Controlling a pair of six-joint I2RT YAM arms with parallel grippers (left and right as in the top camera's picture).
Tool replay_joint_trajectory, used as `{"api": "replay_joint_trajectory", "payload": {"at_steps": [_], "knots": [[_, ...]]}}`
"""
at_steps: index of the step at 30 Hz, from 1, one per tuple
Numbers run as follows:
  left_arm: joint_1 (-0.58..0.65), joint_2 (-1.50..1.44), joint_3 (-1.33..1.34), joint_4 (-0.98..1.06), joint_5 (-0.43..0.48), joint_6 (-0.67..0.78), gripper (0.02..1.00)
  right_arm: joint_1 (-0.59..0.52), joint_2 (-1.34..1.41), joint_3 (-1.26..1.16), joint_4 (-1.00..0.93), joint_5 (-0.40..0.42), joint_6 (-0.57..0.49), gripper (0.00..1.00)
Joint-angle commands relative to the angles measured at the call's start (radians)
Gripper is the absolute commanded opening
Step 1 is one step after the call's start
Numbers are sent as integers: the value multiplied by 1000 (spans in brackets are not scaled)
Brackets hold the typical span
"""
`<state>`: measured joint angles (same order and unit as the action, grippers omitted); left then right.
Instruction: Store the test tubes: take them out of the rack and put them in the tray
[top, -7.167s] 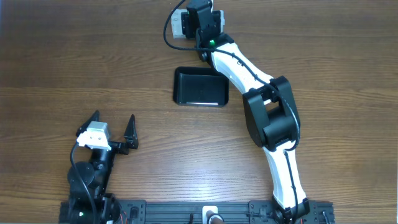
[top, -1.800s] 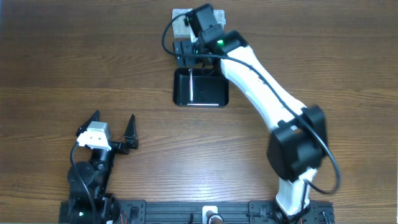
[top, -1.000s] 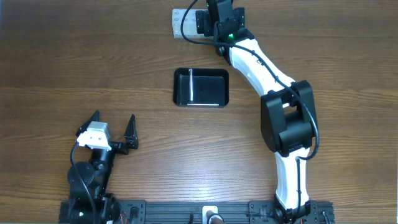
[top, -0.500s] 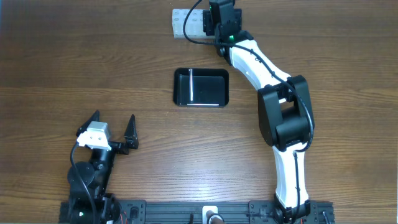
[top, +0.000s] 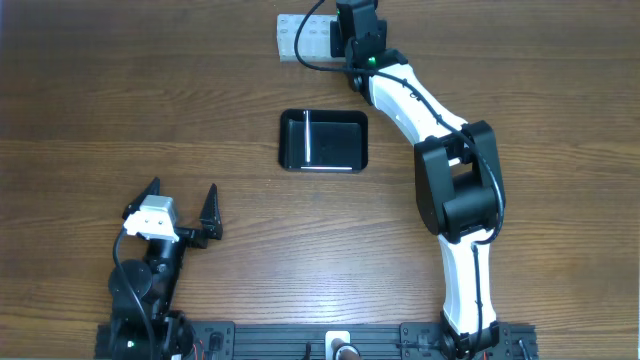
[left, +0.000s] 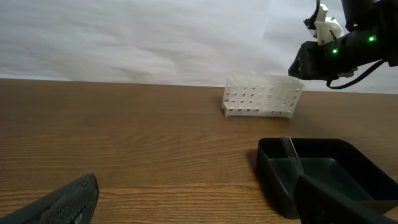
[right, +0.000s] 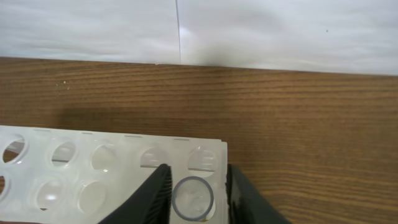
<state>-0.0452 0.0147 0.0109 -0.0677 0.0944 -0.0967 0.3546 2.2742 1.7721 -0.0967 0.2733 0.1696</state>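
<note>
Over the wooden table (top: 100, 100) we see the right arm (top: 410, 95) outstretched, right gripper (right: 198, 186) spread astride a test tube (right: 193, 198) in the rack (right: 93, 180); left gripper (top: 182, 187) splayed far from it.

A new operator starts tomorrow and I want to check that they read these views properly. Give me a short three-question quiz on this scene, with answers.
1. Fill in: the left gripper is ___ (open or shut).
2. True or false: the tray holds no test tube.
3. The right gripper hangs above: A the tray, B the rack, C the left gripper.
Key: 1 open. 2 false, one test tube lies in it. 3 B, over a racked tube at the rack's end.
</note>
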Motion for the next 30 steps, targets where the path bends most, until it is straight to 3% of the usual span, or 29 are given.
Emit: {"api": "replay_joint_trajectory", "payload": {"at_steps": [1, 15, 30], "knots": [[3, -8, -5, -1, 10, 11, 1000, -3, 11, 0, 3, 17, 2, 220], [3, -8, -5, -1, 10, 11, 998, 0, -8, 1, 3, 17, 2, 58], [3, -8, -5, -1, 10, 11, 1000, 24, -365, 1, -46, 72, -13, 36]]}}
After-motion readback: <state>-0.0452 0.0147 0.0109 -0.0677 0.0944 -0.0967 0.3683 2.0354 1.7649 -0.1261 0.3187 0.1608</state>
